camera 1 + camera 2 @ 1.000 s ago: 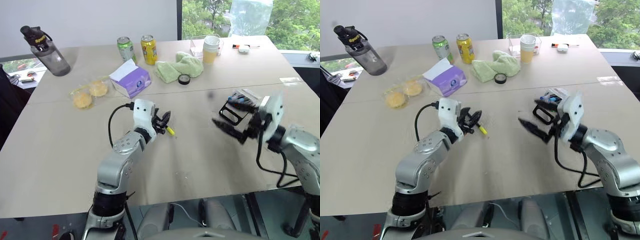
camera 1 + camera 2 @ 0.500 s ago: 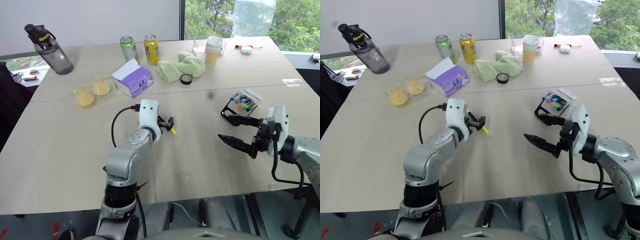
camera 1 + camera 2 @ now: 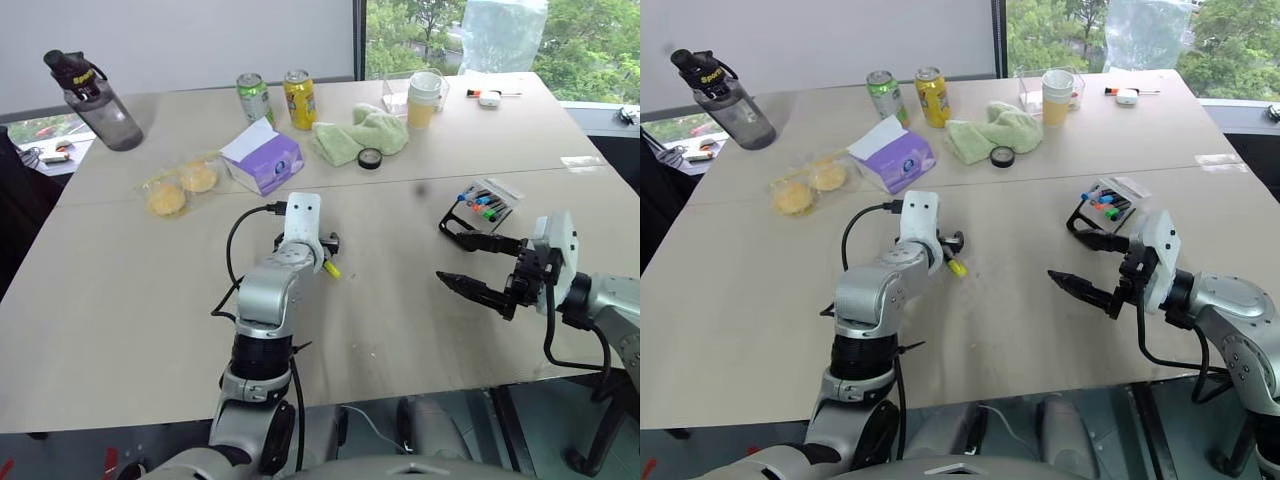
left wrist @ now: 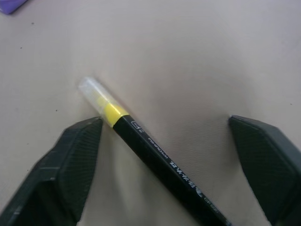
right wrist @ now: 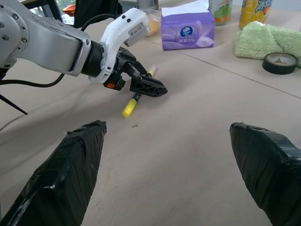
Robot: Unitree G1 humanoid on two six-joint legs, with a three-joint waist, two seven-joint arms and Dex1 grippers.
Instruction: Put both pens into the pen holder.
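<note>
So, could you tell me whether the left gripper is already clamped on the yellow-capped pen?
No, the left gripper stands open, its fingers on either side of the yellow-capped pen, which lies on the table.

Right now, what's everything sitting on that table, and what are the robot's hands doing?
Pen: one, black with yellow cap, lying on the table between the left hand's fingers.
Pen holder: one, black, coloured tips showing, beyond the right hand.
Tissue box: one, purple, centre.
Cans: two, green and yellow, far side.
Cloth: one, green, beside cans.
Tape roll: one, black, by cloth.
Bottle: one, grey, far left corner.
Cup: one, far side.
Left hand: open, over the pen.
Right hand: open, holds nothing.
</note>
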